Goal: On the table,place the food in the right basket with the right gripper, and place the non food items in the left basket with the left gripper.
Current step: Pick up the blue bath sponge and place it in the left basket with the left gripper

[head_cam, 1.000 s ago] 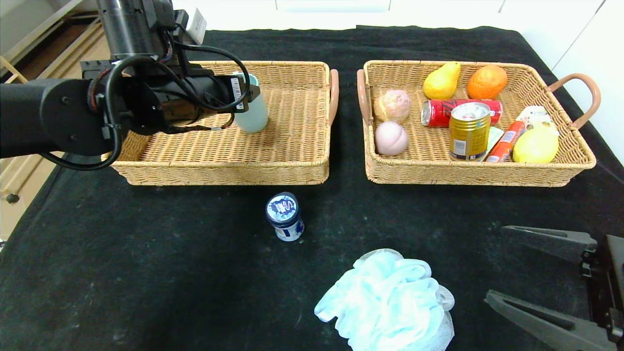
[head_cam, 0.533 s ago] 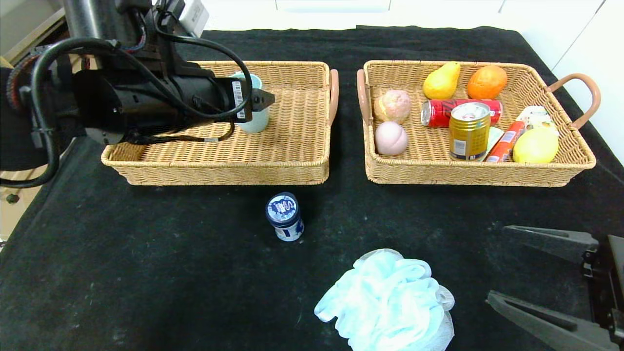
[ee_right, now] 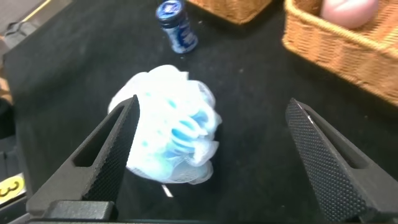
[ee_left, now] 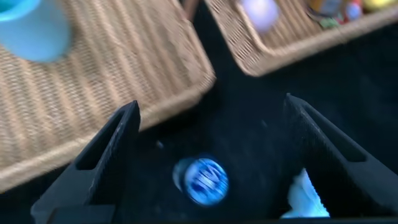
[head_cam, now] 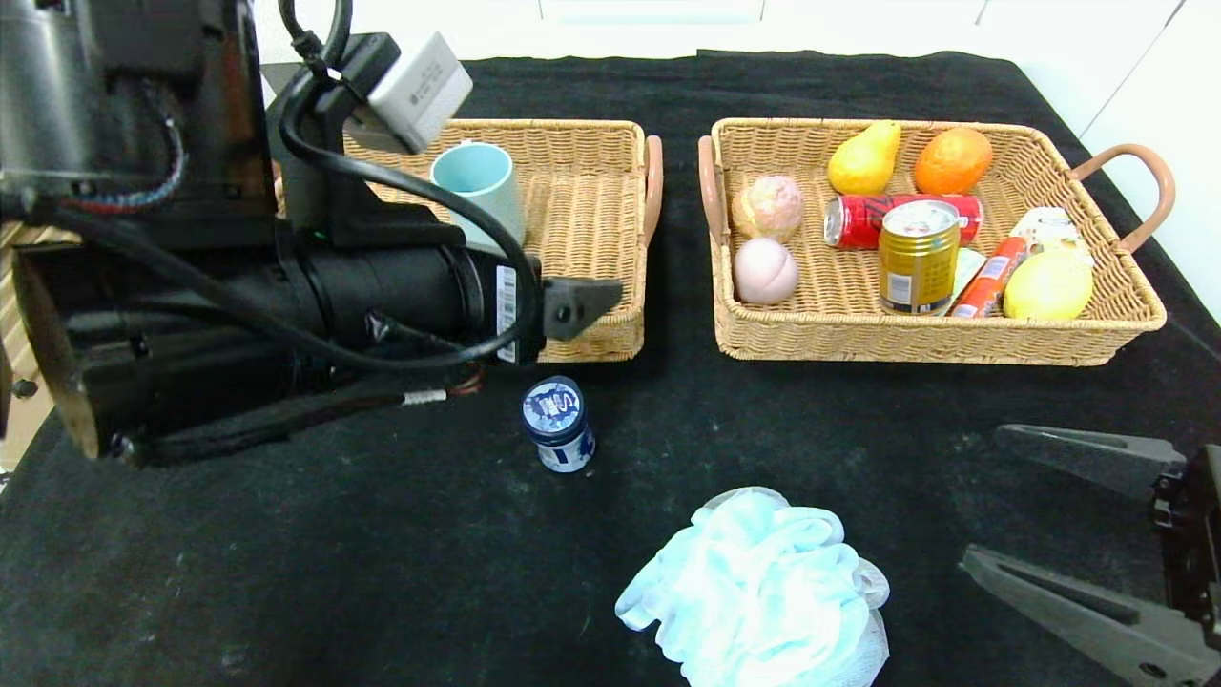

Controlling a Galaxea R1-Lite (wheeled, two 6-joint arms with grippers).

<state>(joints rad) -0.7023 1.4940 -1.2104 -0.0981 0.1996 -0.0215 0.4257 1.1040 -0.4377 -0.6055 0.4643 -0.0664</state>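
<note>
A small blue-lidded jar [head_cam: 558, 423] stands on the black table in front of the left basket [head_cam: 591, 153]. A light blue bath pouf [head_cam: 758, 596] lies nearer the front. A mint cup [head_cam: 477, 186] stands in the left basket. My left gripper [head_cam: 572, 310] is open and empty, above the basket's front rim, just behind the jar. In the left wrist view the jar [ee_left: 202, 180] sits between the spread fingers of the left gripper [ee_left: 211, 124]. My right gripper [head_cam: 987, 496] is open and empty at the front right, beside the pouf [ee_right: 168, 124].
The right basket [head_cam: 906, 348] holds a pear [head_cam: 863, 157], an orange [head_cam: 952, 159], a red can [head_cam: 858, 219], a gold can [head_cam: 918, 256], a lemon [head_cam: 1047, 283], a sausage [head_cam: 987, 277] and two pinkish round foods. The table edge runs along the right.
My left arm has drawn back from the cup in the left basket toward the front rim, above the jar. The cup stays standing in the basket. The right gripper has hardly moved.
</note>
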